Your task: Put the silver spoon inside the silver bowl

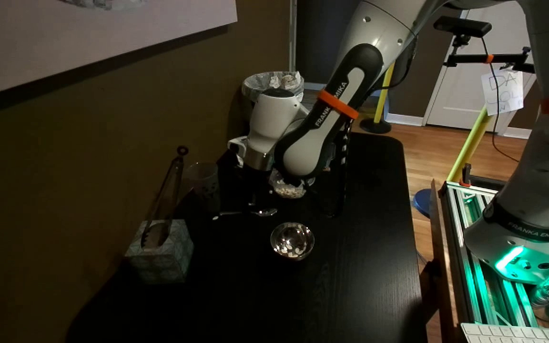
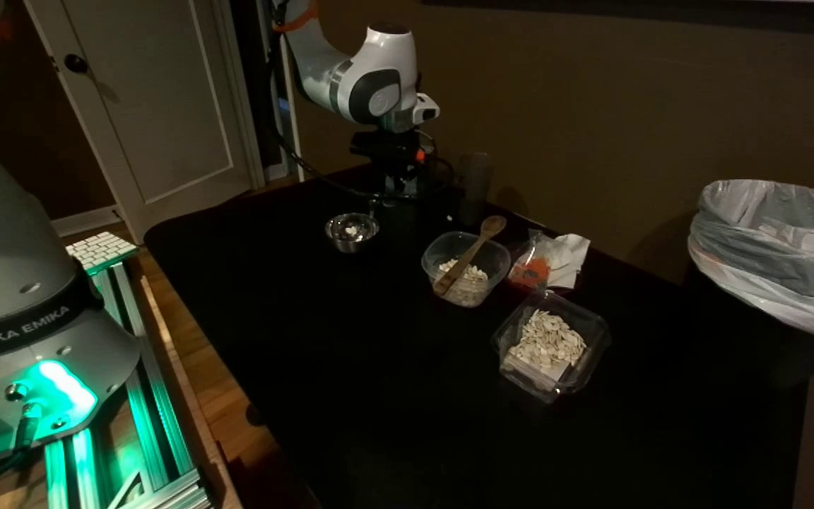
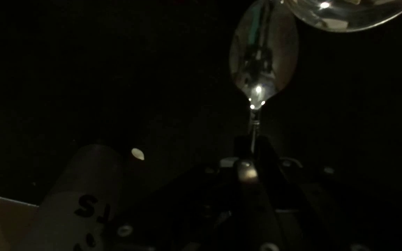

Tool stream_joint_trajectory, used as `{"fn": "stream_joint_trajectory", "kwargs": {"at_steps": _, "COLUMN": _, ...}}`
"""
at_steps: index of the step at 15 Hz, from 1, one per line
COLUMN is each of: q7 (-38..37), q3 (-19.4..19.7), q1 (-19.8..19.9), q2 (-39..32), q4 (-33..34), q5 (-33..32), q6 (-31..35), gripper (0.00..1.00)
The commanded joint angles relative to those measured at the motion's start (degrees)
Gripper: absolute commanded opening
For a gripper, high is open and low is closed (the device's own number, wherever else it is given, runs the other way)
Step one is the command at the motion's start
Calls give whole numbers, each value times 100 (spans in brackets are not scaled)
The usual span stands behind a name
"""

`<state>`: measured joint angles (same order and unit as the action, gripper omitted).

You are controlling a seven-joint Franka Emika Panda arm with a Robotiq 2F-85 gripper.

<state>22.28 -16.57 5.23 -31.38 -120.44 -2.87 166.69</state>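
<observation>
Handle of the silver spoon (image 3: 263, 66) sits clamped in my gripper (image 3: 253, 144), right of centre in the wrist view; I judge the grip meant to leave the broad end free to lead. That end points to the top of the frame, outside but near the silver bowl (image 3: 361, 20) at upper right. Whether the spoon clears the counter (image 1: 350, 286) I can't tell; I'd raise it over the rim before tipping it in.
</observation>
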Motion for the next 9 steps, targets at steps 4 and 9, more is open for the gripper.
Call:
{"fn": "stream_joint_trajectory", "kwargs": {"at_steps": 4, "q7": -1358, "q3": 1300, "q1": -1696, "q2": 397, "q4": -840, "q5": -428, "q6": 1663, "gripper": 2}}
{"fn": "stream_joint_trajectory", "kwargs": {"at_steps": 9, "q7": -1715, "q3": 2775, "q1": -3310, "q2": 468, "q4": -1331, "q5": -131, "q6": 2091, "gripper": 2}}
